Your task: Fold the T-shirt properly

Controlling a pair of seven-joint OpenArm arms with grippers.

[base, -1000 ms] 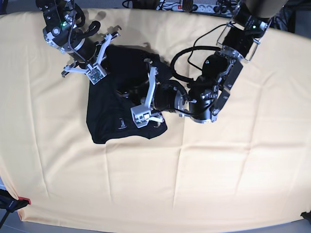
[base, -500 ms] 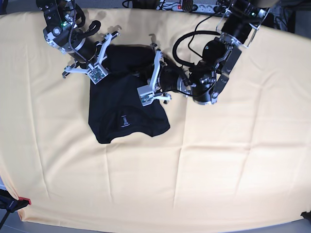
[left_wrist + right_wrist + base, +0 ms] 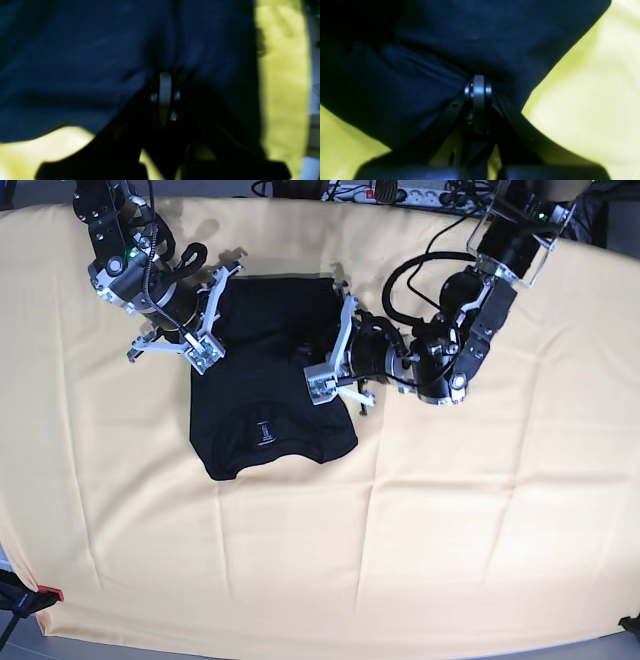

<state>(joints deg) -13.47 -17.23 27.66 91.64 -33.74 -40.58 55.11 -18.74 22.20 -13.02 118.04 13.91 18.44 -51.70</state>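
Both grippers are clamped on the shirt: right gripper at its left edge, left gripper at its right edge. You have it spread smooth far-centre on the cloth, label showing. It looks limp and light, so you should hold hems or corners, since single layers may slip.

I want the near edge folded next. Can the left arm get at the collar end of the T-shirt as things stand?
Probably not right away. The left gripper is shut on the T-shirt at its side edge, so it must let go first. Otherwise the way looks free: the collar end with the label lies flat and uncovered on the yellow cloth.
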